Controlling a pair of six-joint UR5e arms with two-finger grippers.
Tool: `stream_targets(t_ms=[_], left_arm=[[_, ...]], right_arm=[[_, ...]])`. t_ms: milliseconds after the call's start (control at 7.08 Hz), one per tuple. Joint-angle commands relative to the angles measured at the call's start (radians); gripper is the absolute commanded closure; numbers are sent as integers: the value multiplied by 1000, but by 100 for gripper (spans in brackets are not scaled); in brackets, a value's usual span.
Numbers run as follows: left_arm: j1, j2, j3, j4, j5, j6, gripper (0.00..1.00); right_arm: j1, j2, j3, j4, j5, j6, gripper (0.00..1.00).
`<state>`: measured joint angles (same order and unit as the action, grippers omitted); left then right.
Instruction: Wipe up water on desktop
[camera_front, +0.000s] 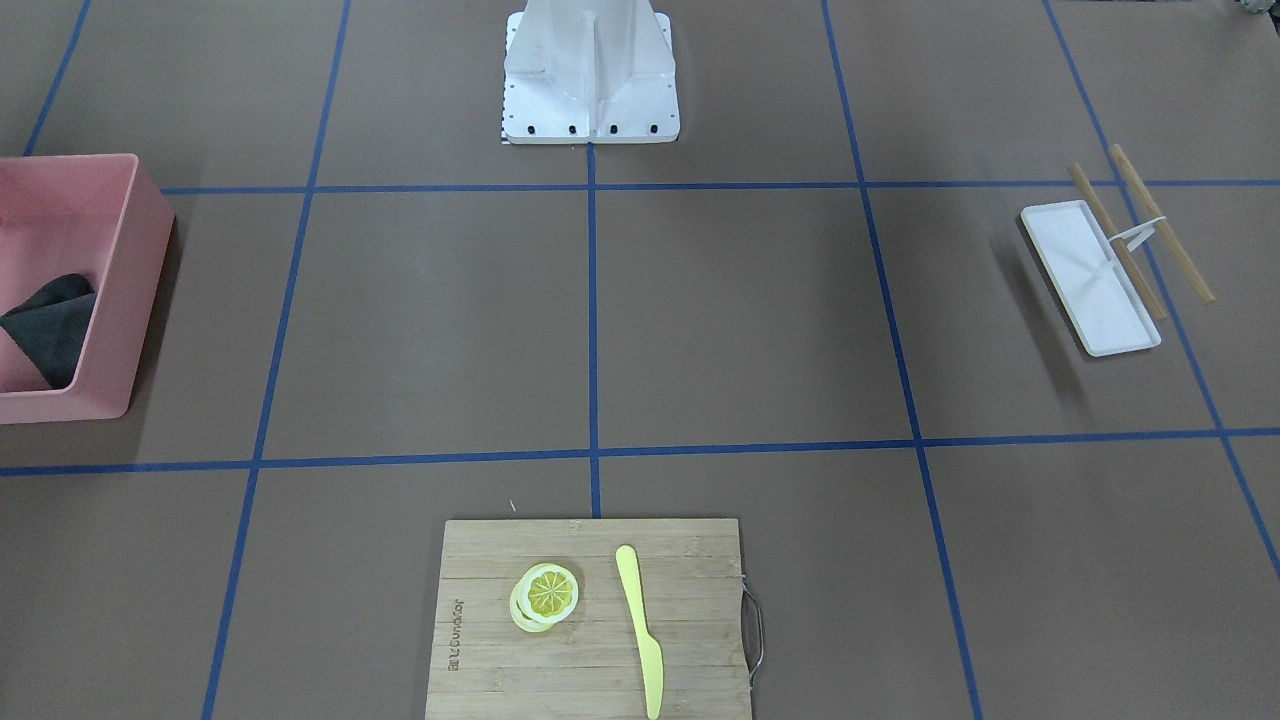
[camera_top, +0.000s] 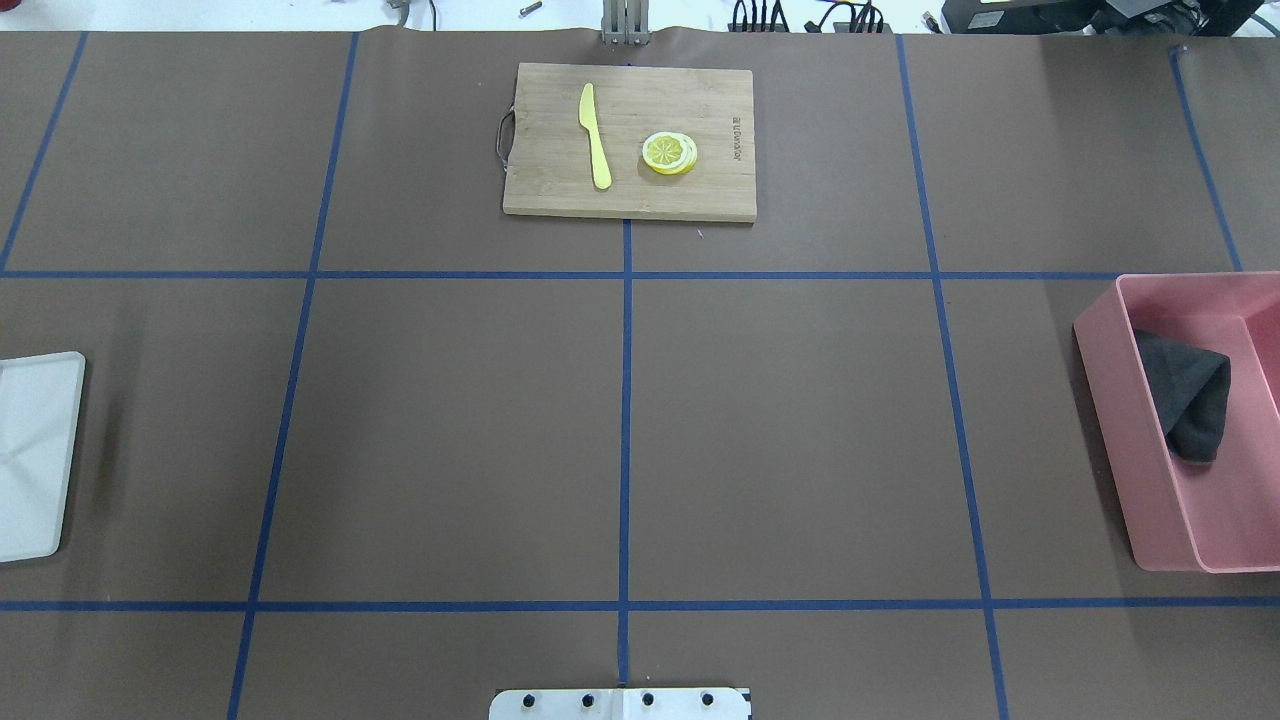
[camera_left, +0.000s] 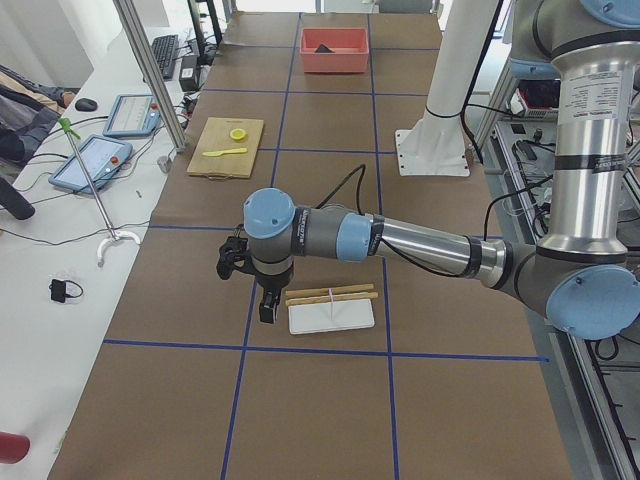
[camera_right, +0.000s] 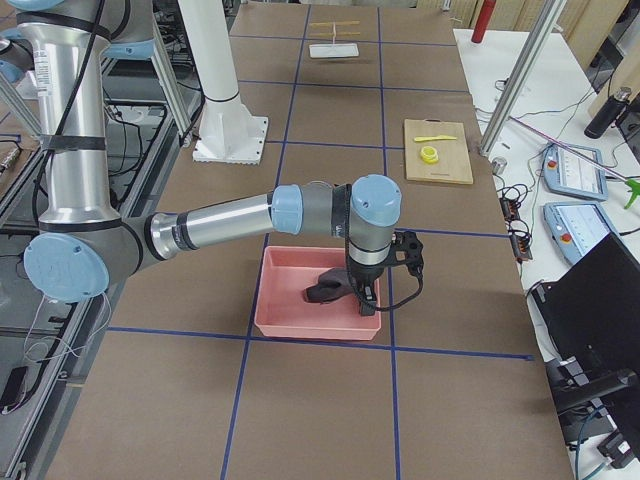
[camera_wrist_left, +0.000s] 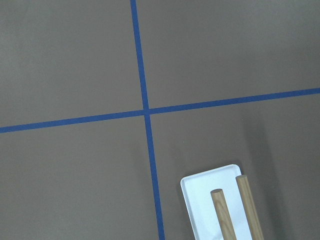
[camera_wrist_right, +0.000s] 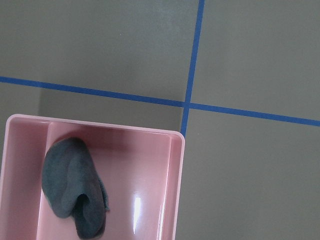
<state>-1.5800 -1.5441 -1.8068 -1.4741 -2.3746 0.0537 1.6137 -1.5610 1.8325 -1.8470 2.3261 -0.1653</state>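
The desktop (camera_top: 450, 430) is a matte brown surface crossed by blue tape lines; I can make out no water on it in any view. A dark grey cloth (camera_top: 1190, 400) lies crumpled in a pink bin (camera_top: 1100, 380) at the robot's right end. In the exterior right view my right gripper (camera_right: 365, 300) hangs over that bin, high above the cloth (camera_right: 325, 290). In the exterior left view my left gripper (camera_left: 268, 310) hangs high beside a white tray (camera_left: 330, 315). Neither gripper shows in any other view, so I cannot tell whether they are open or shut.
Two wooden sticks (camera_front: 1160, 225) are held up above the white tray (camera_front: 1090, 280). A bamboo cutting board (camera_top: 540, 110) at the far middle carries a yellow knife (camera_top: 595, 135) and lemon slices (camera_top: 670, 153). The white robot base (camera_front: 590, 80) stands at the near middle edge.
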Motion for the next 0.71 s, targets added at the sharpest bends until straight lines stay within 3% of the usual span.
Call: stream_targets(t_ms=[0, 565], left_arm=[[2, -1, 1, 0, 0, 0, 2], [2, 1, 7, 0, 0, -2, 2]], right_arm=[[0, 1, -1, 3, 6, 1, 0], [-1, -4, -9, 8, 7, 1, 0]])
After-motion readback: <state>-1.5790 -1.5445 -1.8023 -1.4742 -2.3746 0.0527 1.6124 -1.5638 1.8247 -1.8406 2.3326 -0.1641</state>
